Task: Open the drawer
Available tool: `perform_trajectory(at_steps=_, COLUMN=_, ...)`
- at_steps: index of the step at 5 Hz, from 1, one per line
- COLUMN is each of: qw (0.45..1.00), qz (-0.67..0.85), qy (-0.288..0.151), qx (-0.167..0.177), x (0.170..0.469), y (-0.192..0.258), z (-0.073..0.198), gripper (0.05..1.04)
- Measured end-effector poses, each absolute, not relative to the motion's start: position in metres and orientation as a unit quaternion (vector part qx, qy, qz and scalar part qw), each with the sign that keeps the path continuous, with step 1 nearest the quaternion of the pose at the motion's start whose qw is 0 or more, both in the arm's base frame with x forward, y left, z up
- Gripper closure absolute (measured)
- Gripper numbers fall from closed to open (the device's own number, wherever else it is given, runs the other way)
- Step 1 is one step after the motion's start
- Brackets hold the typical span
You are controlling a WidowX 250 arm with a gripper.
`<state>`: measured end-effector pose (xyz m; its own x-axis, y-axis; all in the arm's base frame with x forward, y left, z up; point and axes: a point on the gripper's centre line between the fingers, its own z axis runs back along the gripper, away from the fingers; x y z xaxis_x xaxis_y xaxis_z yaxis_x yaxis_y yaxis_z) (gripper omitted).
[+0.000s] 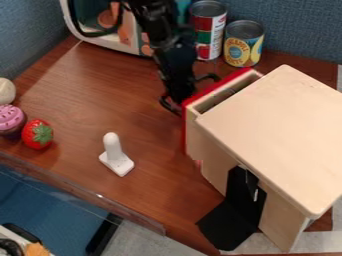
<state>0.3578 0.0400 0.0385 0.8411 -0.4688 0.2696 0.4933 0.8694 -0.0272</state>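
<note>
The black gripper (192, 95) hangs at the upper middle, just left of the drawer's red front. Its two fingers are spread apart, one toward the lower left and one toward the upper right, close against the front. The drawer (194, 131) stands partly out of the light wooden box (277, 135), and a narrow strip of its inside shows between the red front and the box top. Any handle on the red front is hidden from this side.
Two cans, one red and white (208, 31) and one yellow (243, 44), stand behind the drawer. A white stand (115, 156) is left of the box. A strawberry (37, 134) and a pink cupcake (11, 120) lie far left. Black cloth (230, 222) hangs at the box's near side.
</note>
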Motion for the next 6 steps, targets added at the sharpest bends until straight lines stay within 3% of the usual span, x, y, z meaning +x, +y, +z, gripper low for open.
perform_trajectory(at_steps=2, qw=0.963, qz=-0.230, qy=-0.128, qx=-0.049, x=0.362, y=0.065, z=0.045, gripper=0.932)
perform_trajectory(at_steps=6, qw=0.961, qz=-0.244, qy=-0.121, qx=-0.056, x=0.370, y=0.073, z=0.049, gripper=0.932)
